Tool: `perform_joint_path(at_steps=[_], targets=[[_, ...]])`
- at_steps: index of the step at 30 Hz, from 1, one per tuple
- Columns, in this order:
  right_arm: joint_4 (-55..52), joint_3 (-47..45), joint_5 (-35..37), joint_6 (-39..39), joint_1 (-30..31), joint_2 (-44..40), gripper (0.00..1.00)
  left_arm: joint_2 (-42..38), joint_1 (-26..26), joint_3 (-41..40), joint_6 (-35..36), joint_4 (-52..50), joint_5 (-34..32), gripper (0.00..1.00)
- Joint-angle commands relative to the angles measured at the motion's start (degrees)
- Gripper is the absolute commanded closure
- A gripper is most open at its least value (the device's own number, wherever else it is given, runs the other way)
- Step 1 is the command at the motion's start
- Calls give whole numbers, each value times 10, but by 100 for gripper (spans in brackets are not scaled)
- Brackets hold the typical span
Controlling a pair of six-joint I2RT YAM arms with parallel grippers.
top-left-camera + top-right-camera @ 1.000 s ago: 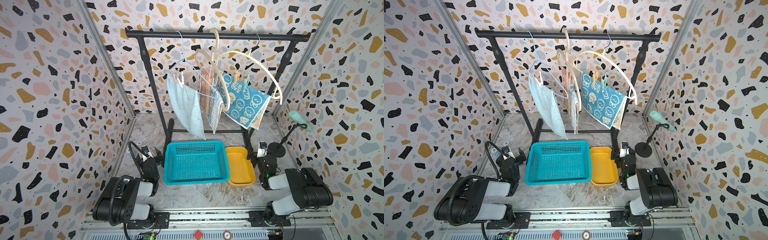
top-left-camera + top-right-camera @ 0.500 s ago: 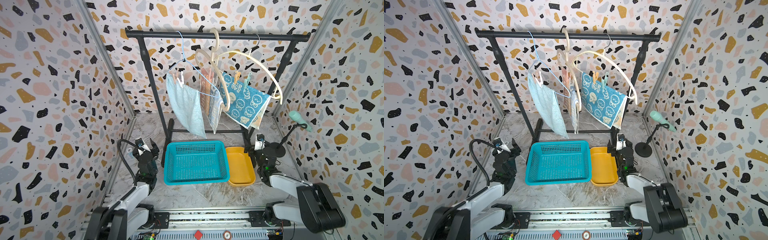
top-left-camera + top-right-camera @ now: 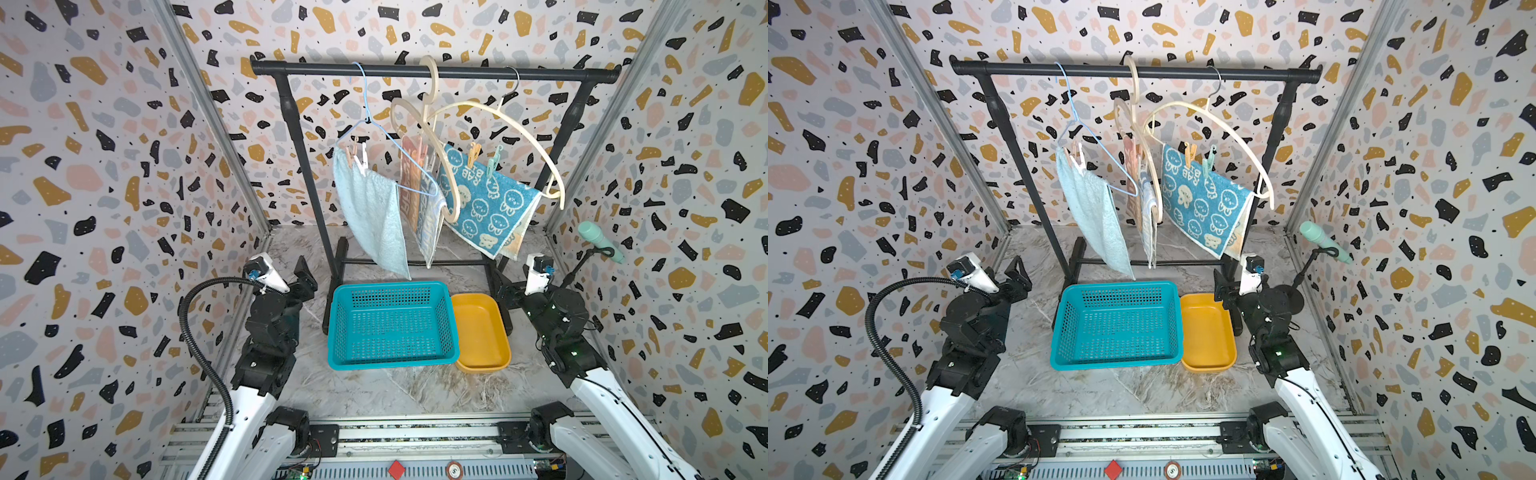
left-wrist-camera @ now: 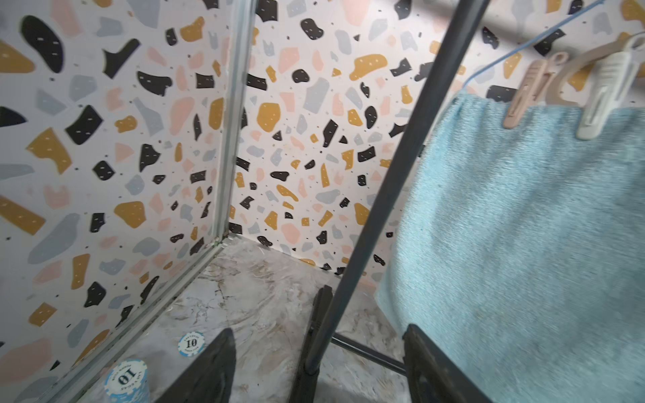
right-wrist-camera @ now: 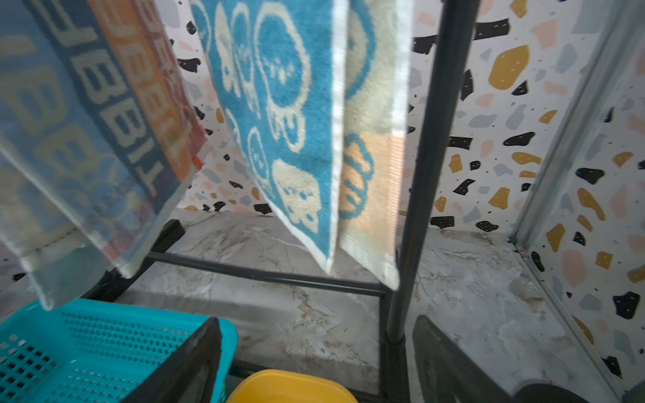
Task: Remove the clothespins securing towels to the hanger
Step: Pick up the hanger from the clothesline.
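Three towels hang from hangers on the rack: a pale blue one [image 3: 374,216], a striped lettered one [image 3: 419,203] and a teal rabbit one [image 3: 486,203]. A peach clothespin [image 4: 523,94] and a white clothespin [image 4: 607,90] pinch the pale blue towel's top edge. A yellow clothespin [image 3: 473,154] and a mint clothespin [image 3: 493,160] hold the teal towel. My left gripper [image 3: 305,276] [image 4: 319,331] is open and empty, raised, by the rack's left post. Near the right post my right gripper [image 3: 505,286] [image 5: 316,321] is open and empty, below the teal towel.
A teal basket [image 3: 390,324] and a yellow tray [image 3: 482,332] sit on the marble floor in front of the black rack [image 3: 415,72]. A mint microphone [image 3: 598,241] stands at the right wall. Poker chips [image 4: 191,343] lie near the left wall.
Both arms have unfolded from their low rest and lifted the grippers well up. The left jaws have narrowed slightly but stay open.
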Motion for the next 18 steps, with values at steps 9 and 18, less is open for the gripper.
perform_joint_path(at_steps=[9,18], targets=[[-204,260,-24,-64,208,57,21,75,-3,242,26,-198,146,25],[-270,443,2,-105,346,129,28,138,-3,365,23,-249,145,25]])
